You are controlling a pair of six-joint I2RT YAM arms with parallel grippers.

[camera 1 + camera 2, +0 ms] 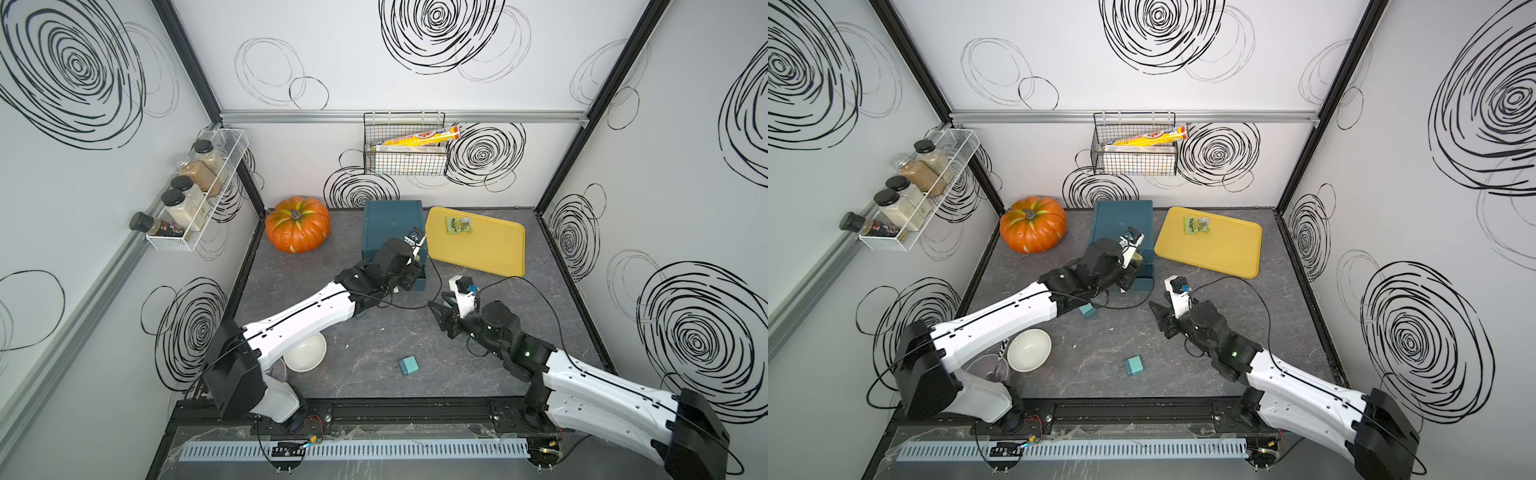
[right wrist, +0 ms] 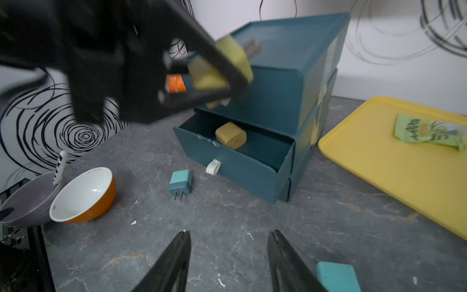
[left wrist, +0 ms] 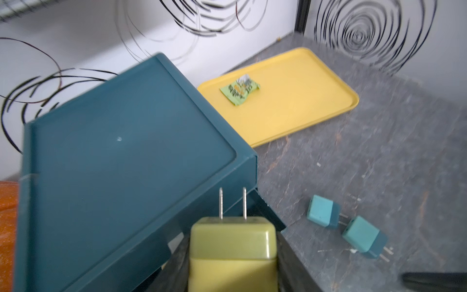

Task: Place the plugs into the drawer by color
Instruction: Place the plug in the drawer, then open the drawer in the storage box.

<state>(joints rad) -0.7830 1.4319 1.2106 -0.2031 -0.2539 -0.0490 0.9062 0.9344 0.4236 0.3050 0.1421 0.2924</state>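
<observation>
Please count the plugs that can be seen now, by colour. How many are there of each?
Teal plugs: 4.
Yellow plugs: 2, one in the left gripper, one in the open drawer.
Total: 6 plugs.

Bright even light, soft shadows; wrist views blurry, esp left gripper (image 2: 228,82)

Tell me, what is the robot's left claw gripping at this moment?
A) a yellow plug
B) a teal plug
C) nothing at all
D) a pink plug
A: the left gripper is shut on a yellow plug, its two metal prongs pointing away from the arm, close to the drawer cabinet.
</observation>
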